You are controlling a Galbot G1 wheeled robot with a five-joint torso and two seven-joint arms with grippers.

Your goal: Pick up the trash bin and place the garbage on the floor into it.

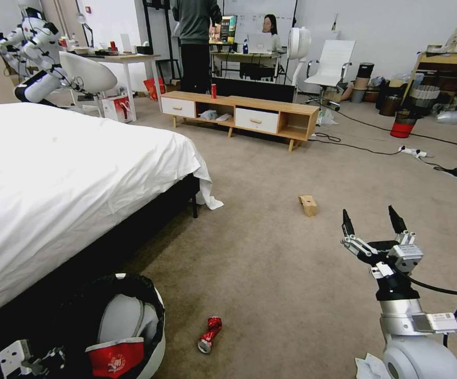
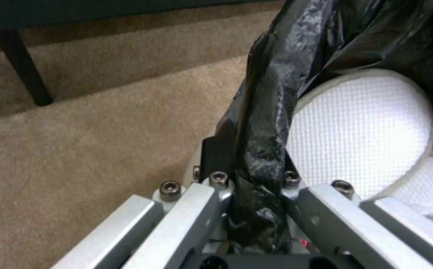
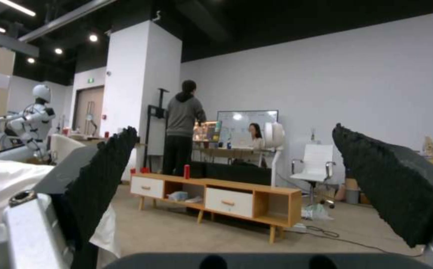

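Left gripper (image 2: 256,209) jaws clamp the trash bin (image 1: 133,321) rim; I keep it level, right gripper (image 1: 371,223) jaws wide above open carpet.

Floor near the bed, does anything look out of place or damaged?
Yes: a crushed red can lies on its side on the carpet beside the trash bin, and a tan cardboard box sits farther out, both loose litter.

Right arm rises from lower right of head view, wrist tilted forward and slightly up. Right gripper (image 1: 371,221) at mid-right of frame, black fingertips (image 1: 347,219) spread wide, nothing between them. Left gripper (image 1: 33,360) tucked in bottom left corner of head view; in left wrist view its silver linkages pinch tight on black bag of the trash bin (image 2: 261,179).
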